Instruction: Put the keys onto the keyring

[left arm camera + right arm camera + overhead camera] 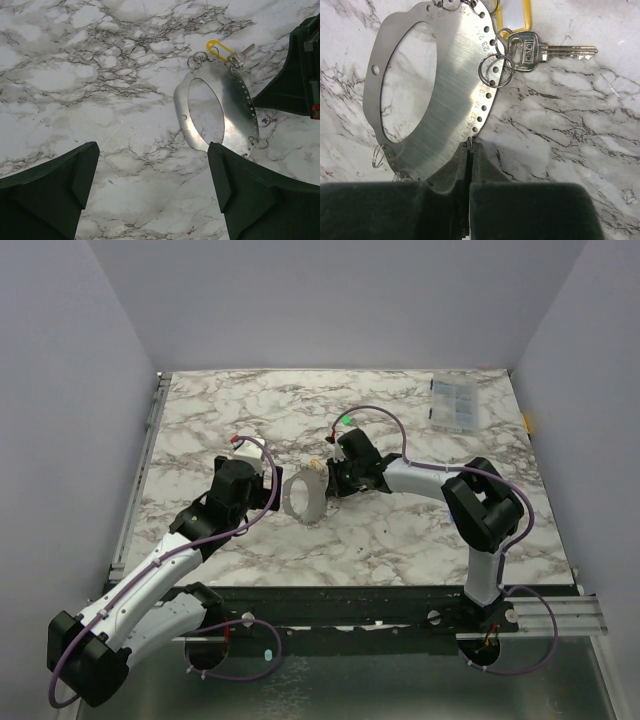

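The keyring is a flat grey metal loop with small holes along its rim, standing tilted between my two grippers. It also shows in the left wrist view and the right wrist view. The yellow key tag, with a silver key beside it, hangs from a split ring on the rim, as the left wrist view also shows. My right gripper is shut on a thin wire ring at the loop's rim. My left gripper is open and empty, its right finger beside the loop's near edge. The green key is not clearly seen.
A clear rectangular plastic box lies at the far right of the marble table. More small wire rings hang from the loop's other holes. A small green spot shows behind my right wrist.
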Controlling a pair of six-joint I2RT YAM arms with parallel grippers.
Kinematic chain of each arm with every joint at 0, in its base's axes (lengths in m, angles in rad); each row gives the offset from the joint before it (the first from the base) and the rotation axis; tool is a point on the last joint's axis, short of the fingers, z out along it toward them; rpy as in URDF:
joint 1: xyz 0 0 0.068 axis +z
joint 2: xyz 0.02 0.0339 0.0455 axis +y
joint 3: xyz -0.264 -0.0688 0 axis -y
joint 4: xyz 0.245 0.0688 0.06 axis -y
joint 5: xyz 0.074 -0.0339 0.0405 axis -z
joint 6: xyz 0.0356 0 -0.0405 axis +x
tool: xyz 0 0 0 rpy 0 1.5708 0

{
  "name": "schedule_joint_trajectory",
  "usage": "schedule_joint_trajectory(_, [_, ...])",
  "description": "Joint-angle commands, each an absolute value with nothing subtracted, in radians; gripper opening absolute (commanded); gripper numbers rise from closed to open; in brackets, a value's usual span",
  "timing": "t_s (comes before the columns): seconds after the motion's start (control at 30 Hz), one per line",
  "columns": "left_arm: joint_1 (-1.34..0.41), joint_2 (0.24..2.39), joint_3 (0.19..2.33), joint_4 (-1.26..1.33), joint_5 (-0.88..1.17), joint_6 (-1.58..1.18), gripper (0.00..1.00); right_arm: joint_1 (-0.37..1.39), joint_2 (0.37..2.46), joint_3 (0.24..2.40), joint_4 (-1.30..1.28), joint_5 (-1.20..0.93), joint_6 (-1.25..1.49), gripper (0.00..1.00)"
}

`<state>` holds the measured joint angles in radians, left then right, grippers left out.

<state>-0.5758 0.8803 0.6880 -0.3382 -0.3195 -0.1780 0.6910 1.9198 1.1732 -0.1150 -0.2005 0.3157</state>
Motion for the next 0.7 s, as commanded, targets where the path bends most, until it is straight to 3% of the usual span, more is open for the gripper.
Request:
schedule_joint_trajectory(0.0, [-0.569, 0.878, 0.695, -0.33, -0.283, -0.167, 0.99, 0.695, 1.899, 1.192, -0.151, -0.219, 0.261, 0.01])
schedule_joint_trajectory(0.4, [-0.569, 0.821, 0.677, -0.261, -0.161, -0.164, 0.98, 0.702, 1.692, 1.157, -0.228, -0.222, 0.12, 0.01])
schedule_joint_trajectory(0.67, [-0.569, 0.675, 0.615, -0.11, 0.066, -0.152, 0.97, 0.709, 1.5, 1.145, -0.261, -0.277, 0.017, 0.01])
